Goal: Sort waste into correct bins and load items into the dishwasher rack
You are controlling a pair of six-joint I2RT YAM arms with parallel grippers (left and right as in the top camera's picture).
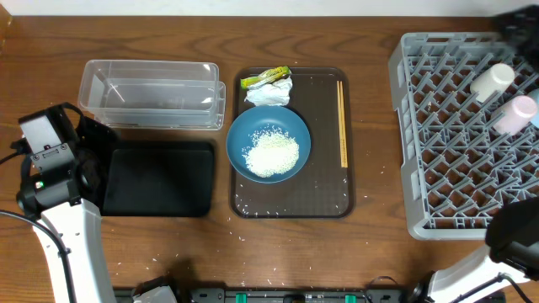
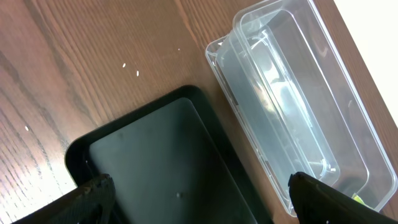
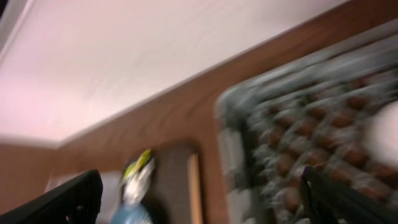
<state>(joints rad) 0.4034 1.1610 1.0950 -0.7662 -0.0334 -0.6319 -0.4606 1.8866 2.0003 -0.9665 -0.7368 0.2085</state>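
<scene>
Three cups, the white cup (image 1: 493, 81), pink cup and light-blue cup, lie in the rack (image 1: 421, 168) right of the brown tray (image 1: 328, 198). On that tray sit the bowl (image 1: 253, 122) of rice (image 1: 271, 154), tissue (image 1: 269, 93), wrapper (image 1: 265, 77) and chopsticks (image 1: 342, 122). Left of it lie the tub (image 1: 152, 94) and black tray (image 1: 156, 178). Both grippers gape wide and empty, the left gripper (image 2: 202, 199) over the black tray, the right gripper (image 3: 202, 196) blurred.

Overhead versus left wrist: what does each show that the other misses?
Only overhead: the brown tray with the dark-blue bowl of rice, chopsticks, and the grey rack holding a white cup, a pink cup and a light-blue cup. Only left wrist: two loose grains on the wood near the black tray. Both: black tray and clear tub.
</scene>
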